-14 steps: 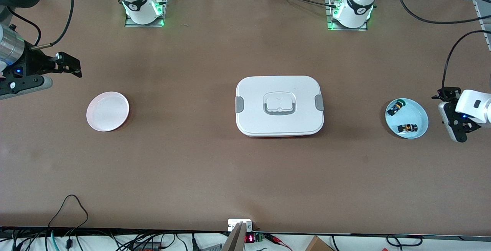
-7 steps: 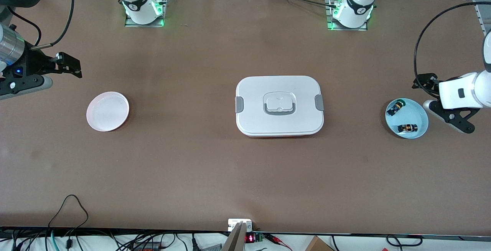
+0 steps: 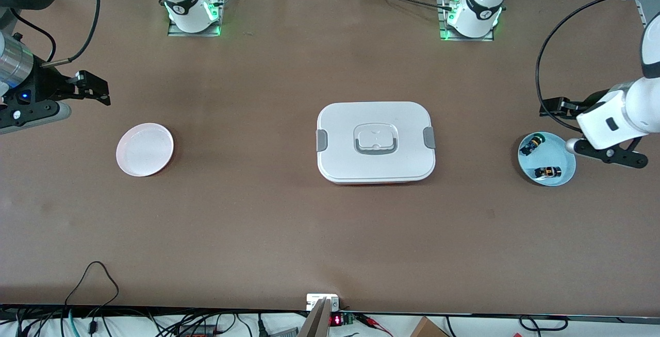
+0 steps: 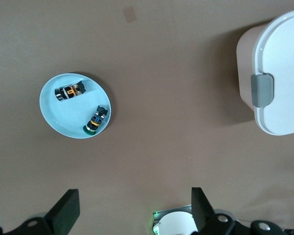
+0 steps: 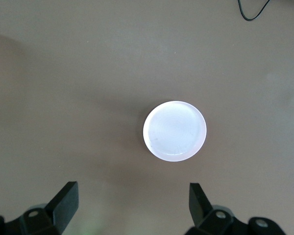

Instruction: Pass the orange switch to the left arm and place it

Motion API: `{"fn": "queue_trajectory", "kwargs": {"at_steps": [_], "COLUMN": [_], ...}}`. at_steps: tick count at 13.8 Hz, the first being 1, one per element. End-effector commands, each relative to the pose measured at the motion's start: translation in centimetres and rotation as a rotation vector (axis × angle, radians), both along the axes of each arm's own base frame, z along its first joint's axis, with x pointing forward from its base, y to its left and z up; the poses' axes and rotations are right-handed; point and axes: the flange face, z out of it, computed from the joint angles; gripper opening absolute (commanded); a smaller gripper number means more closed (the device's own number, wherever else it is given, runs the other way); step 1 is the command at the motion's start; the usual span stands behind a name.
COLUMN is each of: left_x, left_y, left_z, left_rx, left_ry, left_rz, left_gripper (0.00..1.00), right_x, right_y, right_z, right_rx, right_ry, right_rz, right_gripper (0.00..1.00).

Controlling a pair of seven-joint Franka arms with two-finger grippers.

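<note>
The orange switch [image 3: 547, 172] [image 4: 71, 90], a tiny black-and-orange part, lies in a blue plate [image 3: 562, 156] [image 4: 54, 115] at the left arm's end of the table. Beside it in the plate lies a small black part with blue and green bits [image 3: 531, 145] [image 4: 96, 120]. My left gripper [image 3: 607, 154] [image 4: 134, 208] hangs open and empty above the table beside that plate. The white lidded box [image 3: 375, 141] [image 4: 279, 73] sits mid-table. My right gripper [image 3: 31, 114] [image 5: 132, 203] waits open and empty at the right arm's end, near the pink plate [image 3: 145, 149] [image 5: 174, 130].
The two arm bases [image 3: 192, 10] [image 3: 472, 15] stand along the table edge farthest from the front camera. A black cable loop [image 3: 95, 275] and a small display unit [image 3: 324, 303] lie at the edge nearest it. Bare brown tabletop lies between the plates and the box.
The left arm has swung and turned its wrist beside the blue plate, its hand rising clearly. The right arm, the plates, the box and both parts have stayed put.
</note>
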Motion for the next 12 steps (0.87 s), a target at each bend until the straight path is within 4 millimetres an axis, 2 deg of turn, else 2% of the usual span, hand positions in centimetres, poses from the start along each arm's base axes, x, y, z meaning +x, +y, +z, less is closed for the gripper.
{"fn": "queue_trajectory", "kwargs": {"at_steps": [1, 2, 5, 8, 10, 12], "left_x": [0.1, -0.2, -2.7, -5.4, -5.4, -4.7], "left_y": [-0.3, 0.7, 0.0, -0.1, -0.9, -0.4], "left_z": [1.9, 2.3, 4.4, 4.2, 4.2, 3.7], "left_rx": [0.02, 0.019, -0.001, 0.019, 0.019, 0.01], "left_ry": [-0.059, -0.09, -0.257, -0.306, -0.311, -0.308], "left_rz": [0.06, 0.101, 0.113, 0.312, 0.249, 0.241], "left_gripper": [1.0, 1.0, 1.0, 1.0, 1.0, 1.0], "right_x": [-0.2, -0.2, -0.1, -0.2, -0.1, -0.1], "right_y": [0.4, 0.4, 0.3, 0.4, 0.2, 0.3], "right_z": [0.6, 0.6, 0.6, 0.6, 0.6, 0.6], "right_rx": [0.001, 0.001, 0.001, 0.001, 0.001, 0.001], "right_ry": [-0.013, -0.013, -0.013, -0.013, -0.013, -0.013], "right_rz": [-0.009, -0.009, -0.01, -0.009, -0.012, -0.01], "right_gripper": [1.0, 1.0, 1.0, 1.0, 1.0, 1.0]}}
